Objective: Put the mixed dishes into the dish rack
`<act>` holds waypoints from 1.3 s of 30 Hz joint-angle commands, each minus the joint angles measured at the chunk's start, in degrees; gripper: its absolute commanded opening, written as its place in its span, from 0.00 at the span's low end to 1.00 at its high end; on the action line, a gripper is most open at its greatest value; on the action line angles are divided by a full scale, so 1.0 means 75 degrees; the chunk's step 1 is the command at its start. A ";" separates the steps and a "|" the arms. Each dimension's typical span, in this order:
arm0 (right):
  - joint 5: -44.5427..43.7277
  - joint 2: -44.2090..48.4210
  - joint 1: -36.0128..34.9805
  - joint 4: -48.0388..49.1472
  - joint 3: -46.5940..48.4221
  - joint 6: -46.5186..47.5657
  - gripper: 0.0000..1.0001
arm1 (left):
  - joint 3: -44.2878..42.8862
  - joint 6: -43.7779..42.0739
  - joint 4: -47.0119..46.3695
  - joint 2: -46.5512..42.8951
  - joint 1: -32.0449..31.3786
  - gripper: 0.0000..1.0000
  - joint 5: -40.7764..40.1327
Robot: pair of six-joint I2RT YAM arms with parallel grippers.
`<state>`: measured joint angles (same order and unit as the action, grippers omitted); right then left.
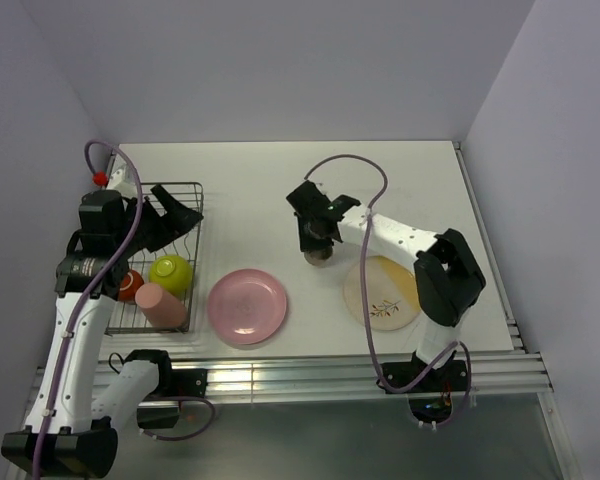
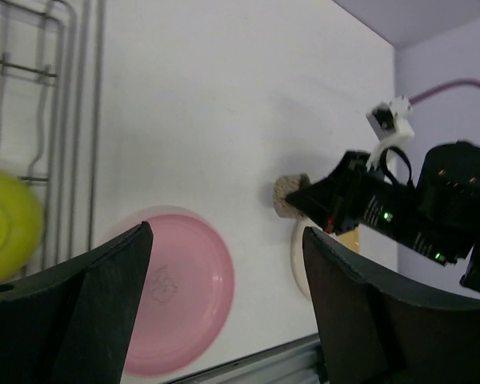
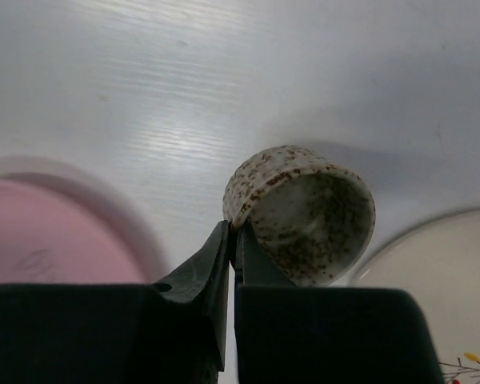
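Note:
My right gripper is shut on the rim of the small grey-tan speckled cup, held just above the table between the two plates; the cup also shows in the top view and left wrist view. The pink plate lies on the table right of the dish rack. The cream-and-orange plate lies under the right arm. The lime-green bowl, salmon-pink cup and dark red-orange mug sit in the rack's near end. My left gripper is open and empty over the rack.
The rack's far half shows bare wire prongs. A metal rail runs along the table's near edge. Walls close in on the left, back and right.

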<state>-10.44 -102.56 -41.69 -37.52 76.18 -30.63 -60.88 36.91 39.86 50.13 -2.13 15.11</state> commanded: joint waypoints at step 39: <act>0.8587 0.2156 0.1083 1.0370 -0.0853 -0.7530 0.00 | 0.1039 0.2532 -0.6006 0.0031 -0.1626 0.99 0.3411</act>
<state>54.11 -86.46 -32.80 39.33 66.41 -89.10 -51.11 55.68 -2.35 50.48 -13.45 40.64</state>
